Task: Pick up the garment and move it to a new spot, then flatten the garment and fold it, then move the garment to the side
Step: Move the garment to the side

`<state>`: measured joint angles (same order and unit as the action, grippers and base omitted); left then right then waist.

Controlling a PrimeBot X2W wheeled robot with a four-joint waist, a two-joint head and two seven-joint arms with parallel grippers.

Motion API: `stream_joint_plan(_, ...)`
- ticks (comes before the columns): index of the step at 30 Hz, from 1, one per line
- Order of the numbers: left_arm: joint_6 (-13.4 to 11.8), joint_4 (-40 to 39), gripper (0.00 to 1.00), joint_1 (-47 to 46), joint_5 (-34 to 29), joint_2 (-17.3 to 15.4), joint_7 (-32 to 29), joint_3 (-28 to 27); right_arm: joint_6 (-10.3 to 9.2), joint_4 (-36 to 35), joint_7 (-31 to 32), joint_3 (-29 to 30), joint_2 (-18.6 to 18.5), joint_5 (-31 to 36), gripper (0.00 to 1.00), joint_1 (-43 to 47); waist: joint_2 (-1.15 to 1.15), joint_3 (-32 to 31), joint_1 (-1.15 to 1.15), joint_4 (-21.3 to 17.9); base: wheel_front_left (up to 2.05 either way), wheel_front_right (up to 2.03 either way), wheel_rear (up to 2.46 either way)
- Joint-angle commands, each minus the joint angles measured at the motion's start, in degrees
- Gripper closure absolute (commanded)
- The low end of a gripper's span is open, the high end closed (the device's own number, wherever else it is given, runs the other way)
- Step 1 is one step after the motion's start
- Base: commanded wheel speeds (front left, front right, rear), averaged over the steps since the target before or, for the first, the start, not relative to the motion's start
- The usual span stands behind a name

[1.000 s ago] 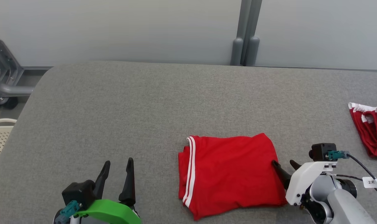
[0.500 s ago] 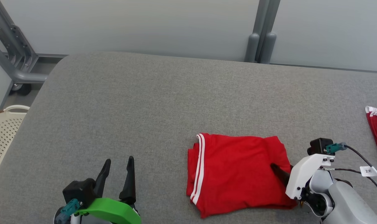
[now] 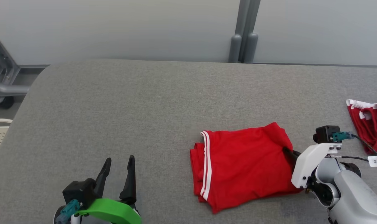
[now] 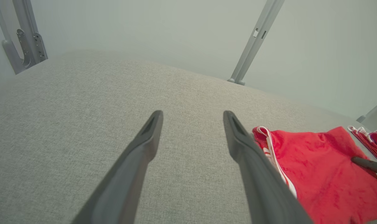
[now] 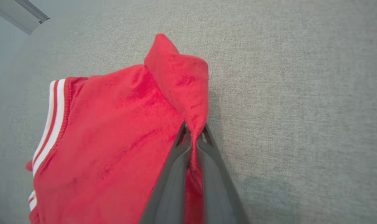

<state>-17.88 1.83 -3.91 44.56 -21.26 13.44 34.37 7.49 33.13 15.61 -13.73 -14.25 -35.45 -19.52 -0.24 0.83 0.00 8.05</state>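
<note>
Red folded garment (image 3: 244,168) lies on the grey table (image 3: 144,102), right of centre. At its right edge the right gripper (image 5: 194,130) is clamped on a raised ridge of cloth; the left gripper (image 3: 119,159) hangs spread and empty, well apart. Likely risk: the pinch holds only the top layers, so a sideways pull could undo the fold or drag it onto the second garment (image 3: 370,127) nearby.
</note>
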Motion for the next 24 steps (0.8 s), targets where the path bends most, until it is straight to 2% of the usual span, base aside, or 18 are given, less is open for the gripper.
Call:
stream_joint_plan(1, -0.02, -0.23, 0.00, -0.17, -0.53, -0.30, 0.31, 0.01, 0.00, -0.23, -0.45, 0.28, -0.94, 0.47, 1.00, -0.73, 0.24, -0.17, 0.00, -2.88, 0.00, 0.00, 0.00)
stream_joint_plan(14, 0.69, 0.40, 0.00, -3.24, -1.63, 1.31, 0.69, 0.54, 0.00, -2.40, 0.85, 2.49, -4.63, 2.95, 1.00, -5.60, 0.24, 2.17, 0.00, -15.62, 0.00, 0.00, 0.00)
stream_joint_plan(24, 1.11, 1.28, 0.00, -5.23, -2.20, 1.51, 0.85, 0.31, 0.00, -3.71, 1.28, 3.36, -5.06, 4.98, 1.00, -9.01, 0.24, 5.33, 0.00, -21.29, 0.00, 0.00, 0.00)
